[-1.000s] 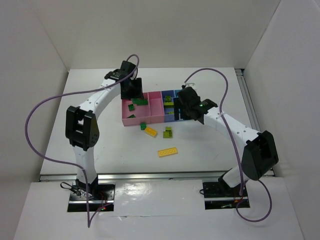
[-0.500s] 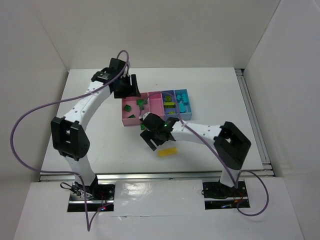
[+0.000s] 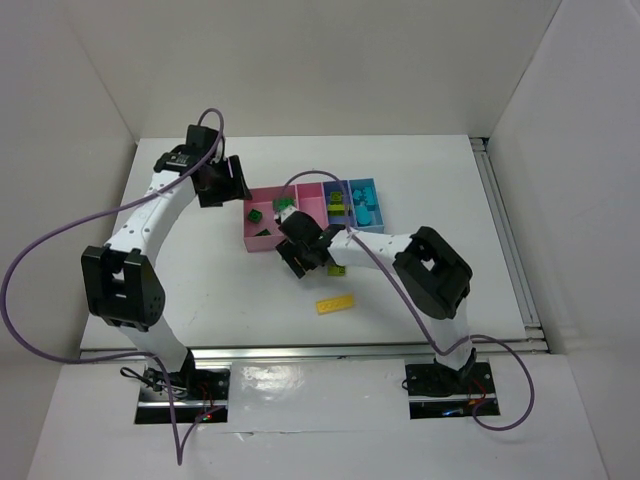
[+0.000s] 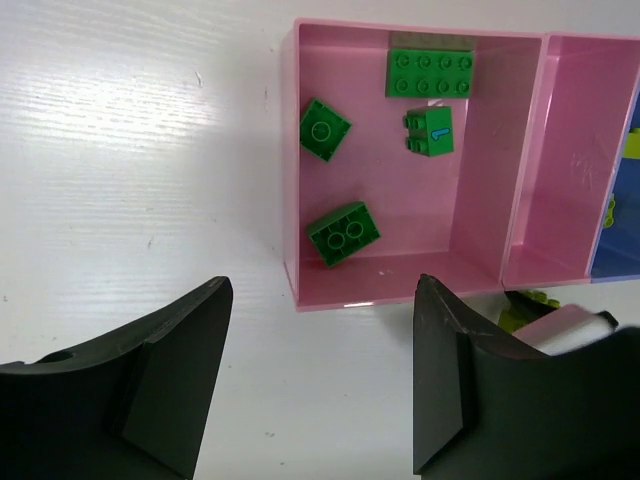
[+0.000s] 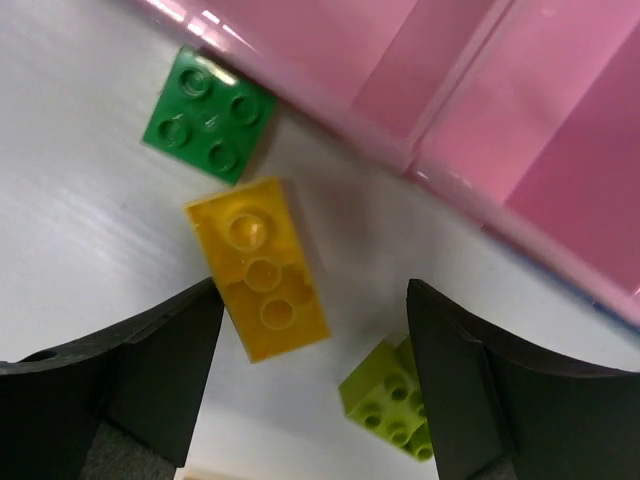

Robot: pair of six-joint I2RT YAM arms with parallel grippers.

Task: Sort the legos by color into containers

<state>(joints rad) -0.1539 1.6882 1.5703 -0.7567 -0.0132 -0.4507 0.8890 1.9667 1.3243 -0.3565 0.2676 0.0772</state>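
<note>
Four dark green legos [image 4: 343, 233] lie in one pink compartment [image 4: 480, 180].

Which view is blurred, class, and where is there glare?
Right wrist: soft blur over the yellow brick, white glare on the tray rim. Left wrist: sharp, studs on a green brick crisp. Top: evenly lit.

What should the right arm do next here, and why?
Probably lower the right gripper straight down and close on the yellow brick. Its jaws stand open above that brick, which lies loose on the table just outside the pink tray wall, with a dark green brick and a lime brick close beside it.
</note>
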